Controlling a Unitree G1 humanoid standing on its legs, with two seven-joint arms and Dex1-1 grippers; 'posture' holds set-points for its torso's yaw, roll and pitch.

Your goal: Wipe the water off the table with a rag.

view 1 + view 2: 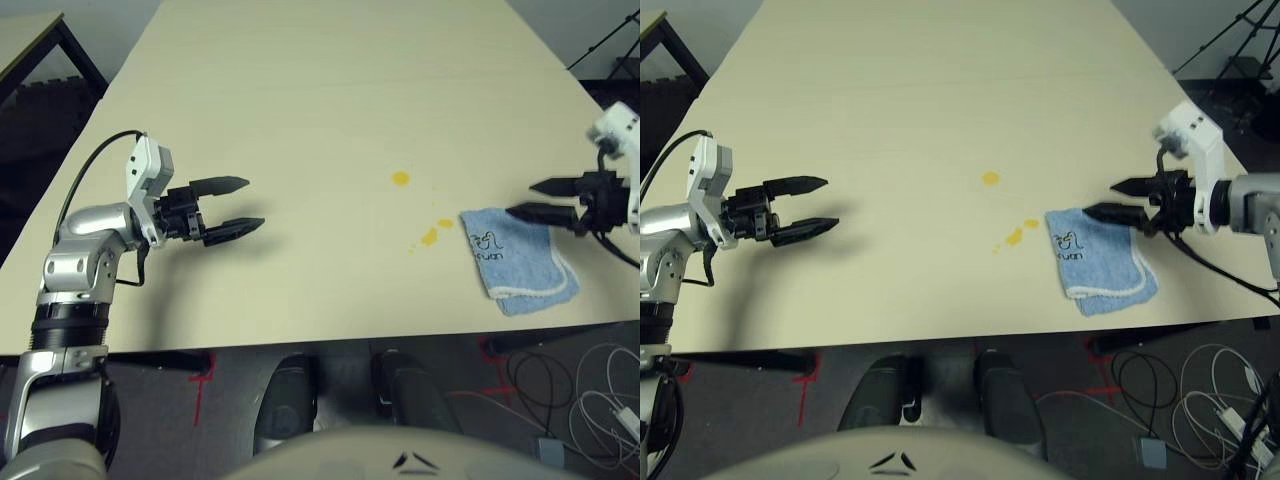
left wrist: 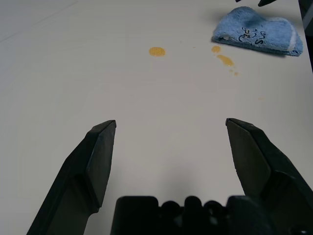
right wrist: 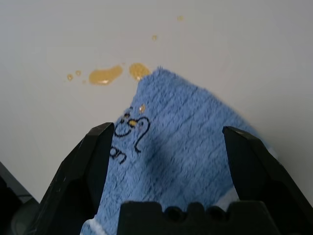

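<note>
The light-blue rag (image 1: 518,258) with dark lettering lies folded near the table's (image 1: 320,90) front right edge. The water shows as a round yellow-orange blob (image 1: 400,179) and smaller drops (image 1: 431,235) just left of the rag; in the right wrist view the drops (image 3: 104,75) sit at the rag's (image 3: 186,156) corner. My right gripper (image 1: 534,199) hovers open over the rag's far right side, fingers pointing left, nothing between them. My left gripper (image 1: 238,204) is open above the bare table at the left, pointing toward the spill; its fingers (image 2: 98,156) frame empty tabletop.
A dark-framed smaller table (image 1: 30,35) stands at the far left. Cables (image 1: 590,400) lie on the floor at the right, and a tripod leg (image 1: 1230,30) is at the far right. The table stretches far back with wide free room.
</note>
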